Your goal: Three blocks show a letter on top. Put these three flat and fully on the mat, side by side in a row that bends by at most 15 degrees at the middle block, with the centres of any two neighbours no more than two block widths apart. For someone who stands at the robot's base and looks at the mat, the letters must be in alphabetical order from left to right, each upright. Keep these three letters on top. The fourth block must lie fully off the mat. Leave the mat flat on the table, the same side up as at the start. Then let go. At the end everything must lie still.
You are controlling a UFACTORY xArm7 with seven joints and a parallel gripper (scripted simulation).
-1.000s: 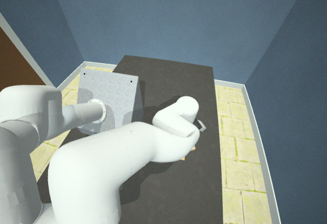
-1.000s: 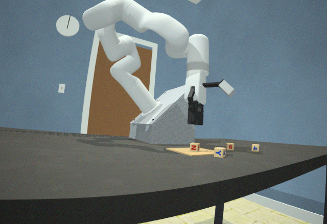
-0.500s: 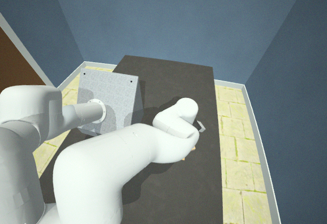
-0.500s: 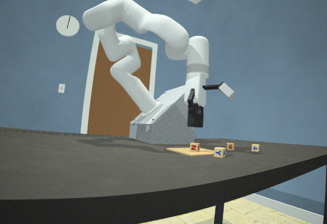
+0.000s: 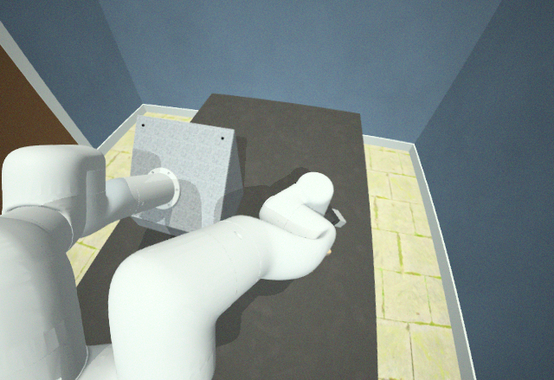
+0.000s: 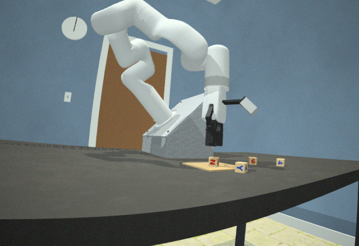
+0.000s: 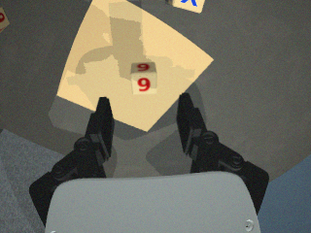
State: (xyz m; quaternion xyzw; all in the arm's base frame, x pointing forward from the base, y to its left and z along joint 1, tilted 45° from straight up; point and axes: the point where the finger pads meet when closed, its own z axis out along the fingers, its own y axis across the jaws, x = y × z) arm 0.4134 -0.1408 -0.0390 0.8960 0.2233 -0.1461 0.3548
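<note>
The tan mat [image 6: 197, 165] [image 7: 160, 39] lies on the table. One block [image 6: 213, 161] [image 7: 144, 83] stands on it, with a red 9-like mark on its upper face in the wrist view and a red N on a side in the exterior view. A block with a blue Y on a side [image 6: 241, 167] [image 7: 190, 4] stands off the mat. Blocks with a red 6-like mark [image 6: 252, 161] and a blue 4 [image 6: 280, 162] on their sides stand farther right; their tops are hidden. My gripper [image 6: 214, 145] [image 7: 144, 108] is partly open, empty, above the mat's near part.
Another block [image 7: 2, 19] is cut off at the left edge of the wrist view. The grey base pedestal [image 5: 183, 161] [image 6: 185, 139] [image 7: 19, 170] stands behind the mat. The arm hides most of the work area in the top view. The dark table [image 5: 291, 322] has its edge at right.
</note>
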